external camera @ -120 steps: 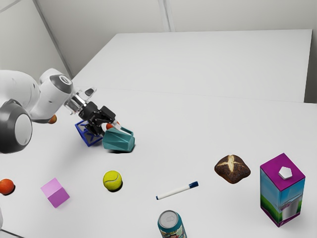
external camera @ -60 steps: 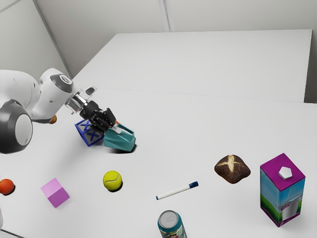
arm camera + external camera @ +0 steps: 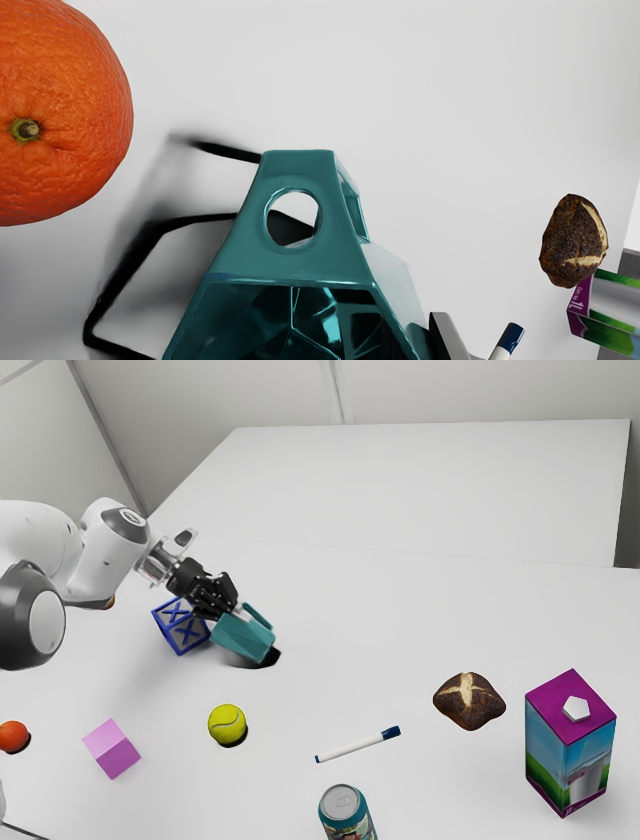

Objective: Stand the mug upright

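At the exterior view's left, our gripper (image 3: 236,612) was clamped on the teal mug (image 3: 243,638), which tilted closer to upright than a moment earlier. Left to right, we saw an orange fruit (image 3: 13,736), pink cube (image 3: 108,745), blue box (image 3: 184,632) crowding the gripper, tennis ball (image 3: 227,724), near can (image 3: 347,818), marker (image 3: 350,747), bread (image 3: 469,705) and carton (image 3: 565,750). Pale walls (image 3: 480,390) rose beyond the white table (image 3: 420,620).

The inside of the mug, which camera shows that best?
The wrist view, because it looks down into the hollow of the mug. The exterior view shows the mug's tilted outer side and its handle, with the hollow turned away from the camera.
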